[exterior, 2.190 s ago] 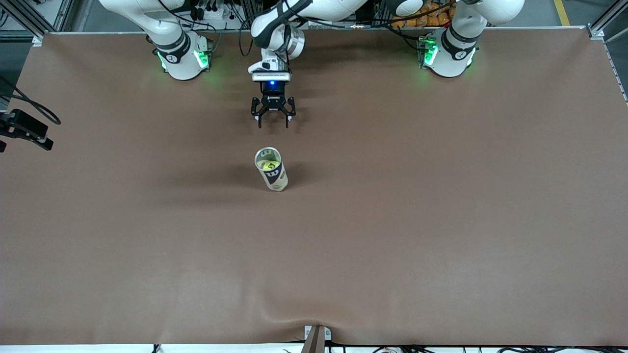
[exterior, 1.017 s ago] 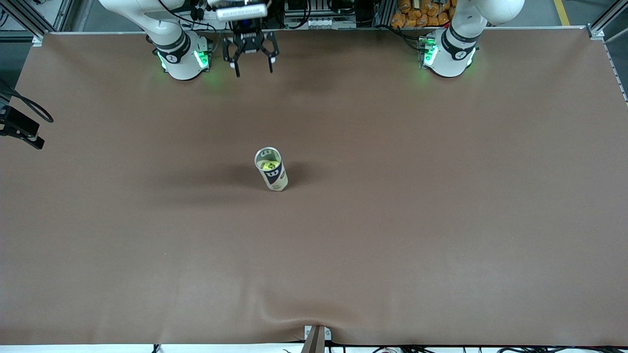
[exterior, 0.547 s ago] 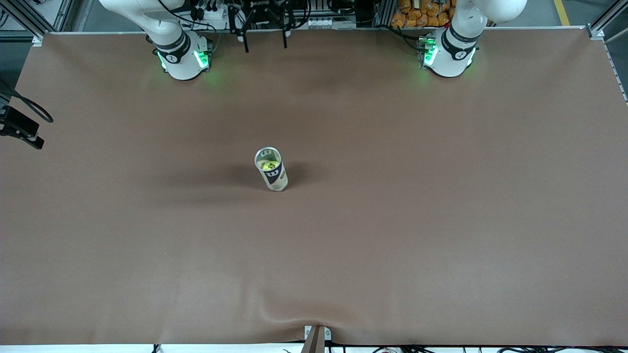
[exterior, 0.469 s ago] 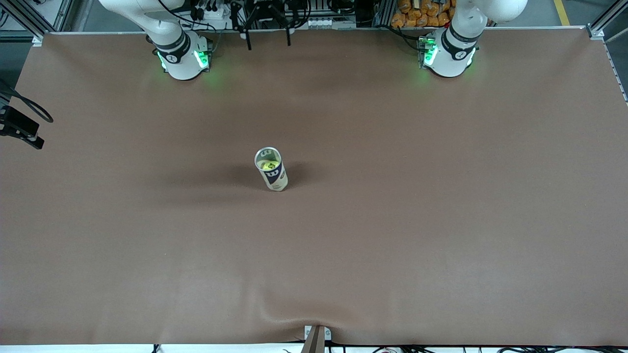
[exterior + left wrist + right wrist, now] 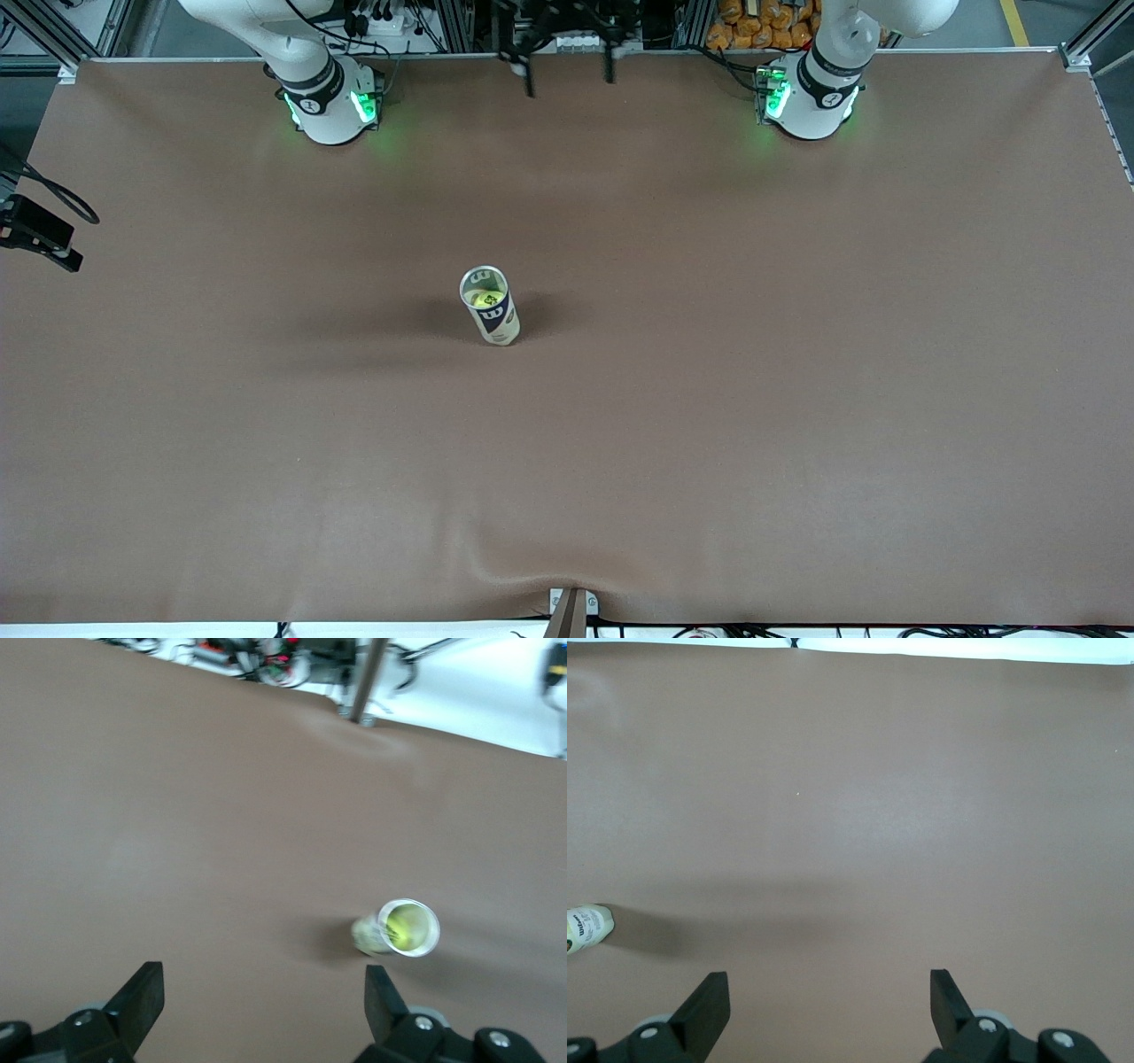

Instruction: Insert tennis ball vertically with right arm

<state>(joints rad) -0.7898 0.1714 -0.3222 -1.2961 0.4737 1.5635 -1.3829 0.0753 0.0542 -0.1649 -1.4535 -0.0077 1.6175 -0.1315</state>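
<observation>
Yellow-green tennis ball (image 5: 487, 300) already sits inside the Wilson can (image 5: 490, 307), which stands upright, long axis vertical, mouth up, near mid-table and slightly toward the right arm's end. Your right gripper (image 5: 828, 988) hangs spread and empty, well apart, with the can off to its side. The left gripper (image 5: 263, 985), equally spread and empty, faces the can more squarely.

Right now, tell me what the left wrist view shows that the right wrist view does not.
Only the left wrist view looks into the upright tennis ball can, showing the tennis ball inside. Only the right wrist view shows the can's printed side, cut by the frame edge. Both share the brown table cover and an open gripper: the left gripper and the right gripper.
</observation>
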